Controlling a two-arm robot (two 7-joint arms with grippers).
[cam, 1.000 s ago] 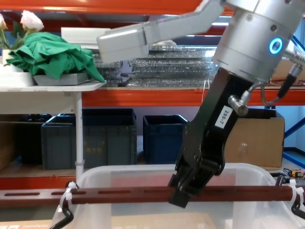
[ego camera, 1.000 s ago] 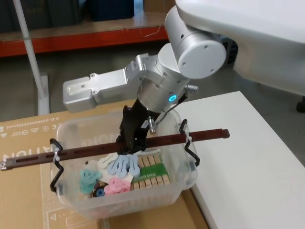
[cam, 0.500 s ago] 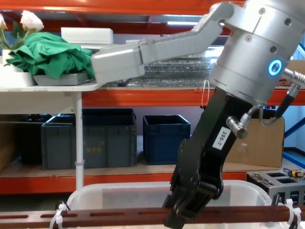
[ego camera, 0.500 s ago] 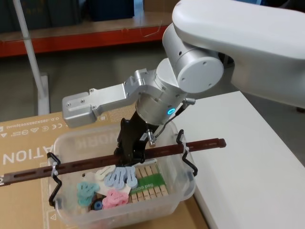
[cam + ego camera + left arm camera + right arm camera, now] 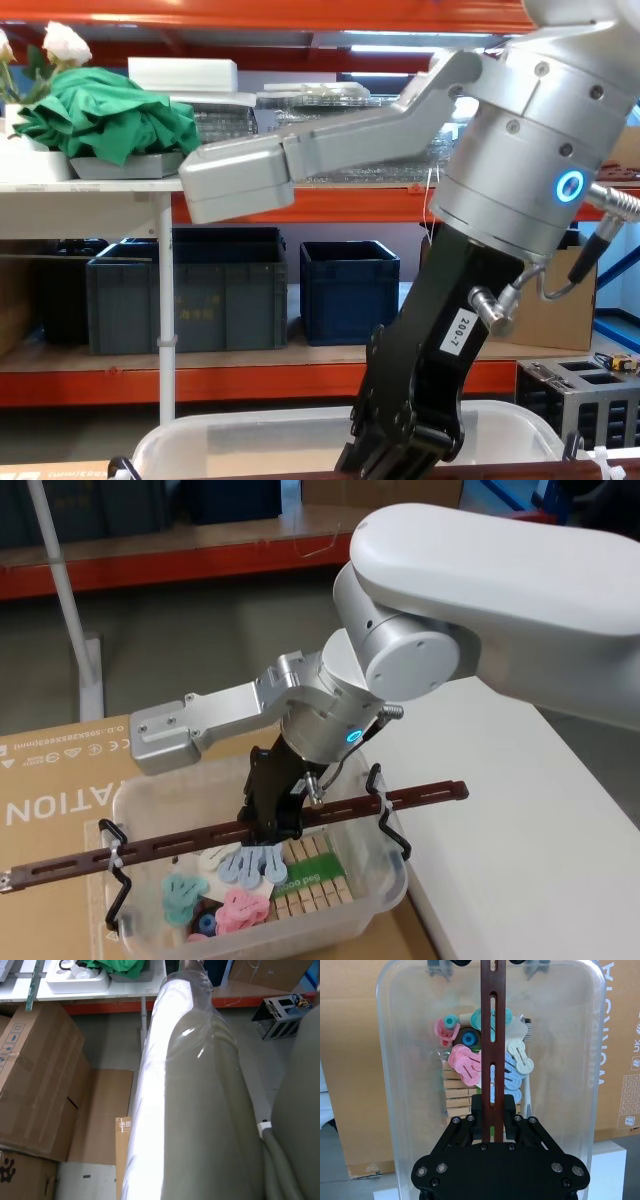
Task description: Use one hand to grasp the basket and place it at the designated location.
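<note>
Head view: my right pincer is clamped on the reddish-brown bar handle of the basket, near the bar's middle. The basket is over brown cardboard, just beside the white table.

Right wrist view: my two black fingers squeeze the bar from either side, with coloured clips in the tub beneath.

Chest view: the pincer reaches down inside the tub's rim.

Left wrist view: a white casing above cardboard boxes on the floor.

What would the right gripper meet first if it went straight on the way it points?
The right gripper is shut on the handle bar of the basket, so the bar comes first. Past it, probably the pale blue clips on the basket floor, though depth is unclear.
</note>
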